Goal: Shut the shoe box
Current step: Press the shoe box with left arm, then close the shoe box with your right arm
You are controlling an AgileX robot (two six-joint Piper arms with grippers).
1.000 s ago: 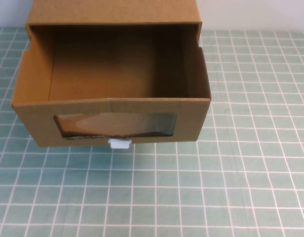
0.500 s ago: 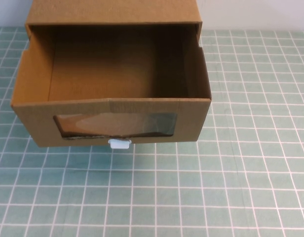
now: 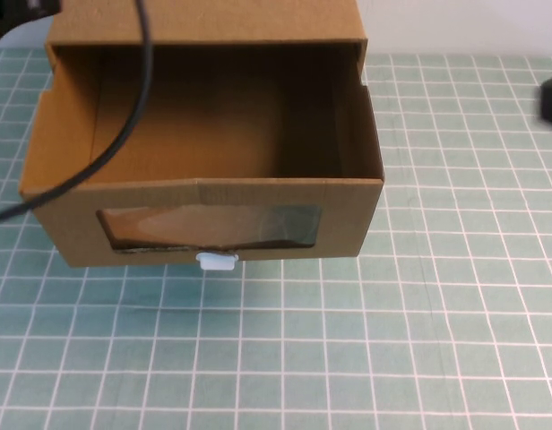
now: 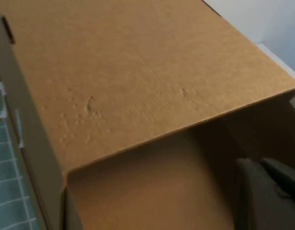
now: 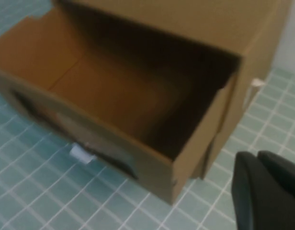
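Left fingers (image 4: 267,196): mine, above the shoe box (image 3: 204,134); state cannot tell.
Right fingers (image 5: 267,191): mine, beside box; state cannot tell.
Drawer: pulled out, on desk (image 3: 437,340).

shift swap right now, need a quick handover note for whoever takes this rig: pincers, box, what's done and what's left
Left pincer: above the shoe box, at the sleeve's mouth; touching nothing.
Right pincer: off the box's right side, above the mat; holding nothing.
Shoe box: drawer pulled far out of its sleeve, empty, white pull tab facing the robot.
Done: nothing yet.
Left: push the drawer's front panel back until it sits flush.
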